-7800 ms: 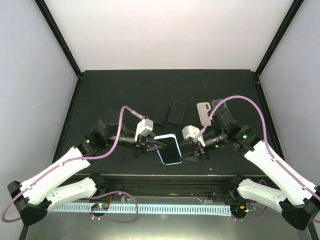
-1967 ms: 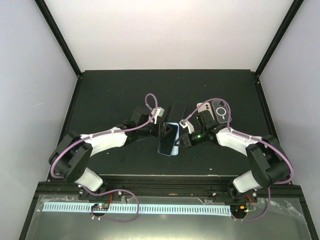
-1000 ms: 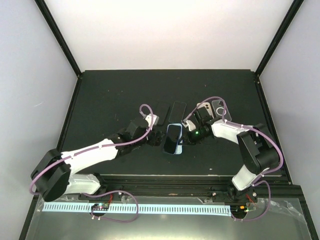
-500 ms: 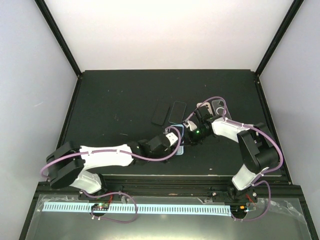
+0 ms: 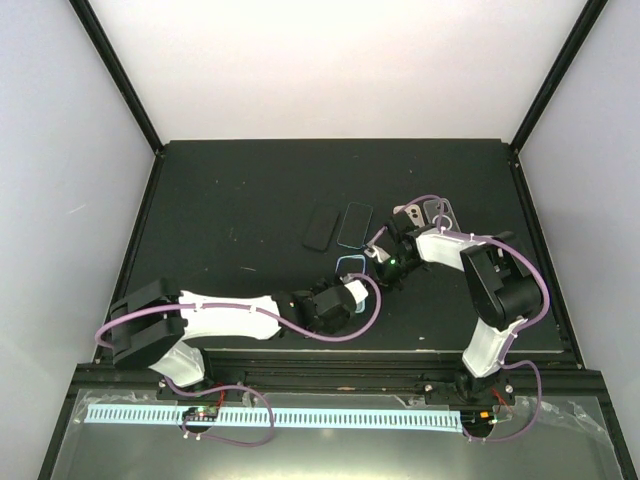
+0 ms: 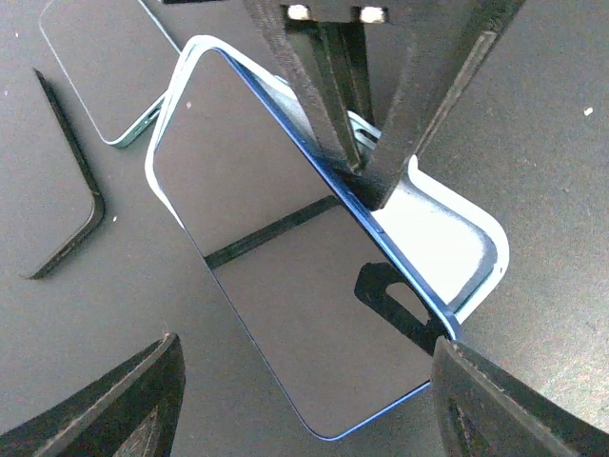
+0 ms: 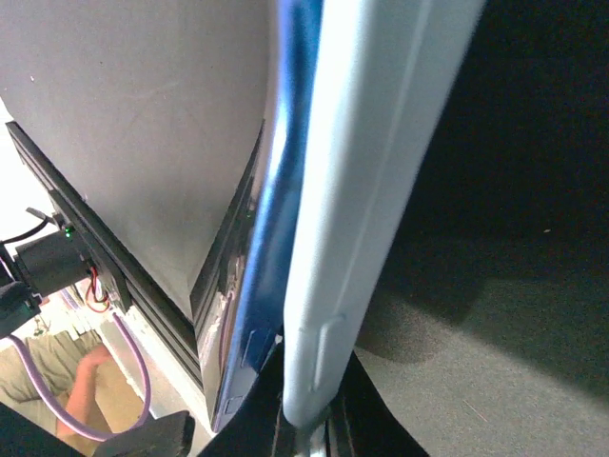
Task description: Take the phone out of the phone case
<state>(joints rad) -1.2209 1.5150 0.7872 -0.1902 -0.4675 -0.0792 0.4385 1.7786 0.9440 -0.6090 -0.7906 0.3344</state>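
While right gripper (image 6: 367, 186) clamps the case (image 6: 447, 238) rim as anchor, phone (image 6: 276, 267) sits half out; left gripper (image 6: 304, 345), spread wide, straddles its near end, likely to pull

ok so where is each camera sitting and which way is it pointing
top external: above and behind the bases, looking down at the table; left arm and right arm show.
left wrist: above the phone, facing its screen; open left gripper frames it.
right wrist: edge-on against the case; right gripper shut on it at the bottom.
shared: both wrist views show the phone tilted out of the case.
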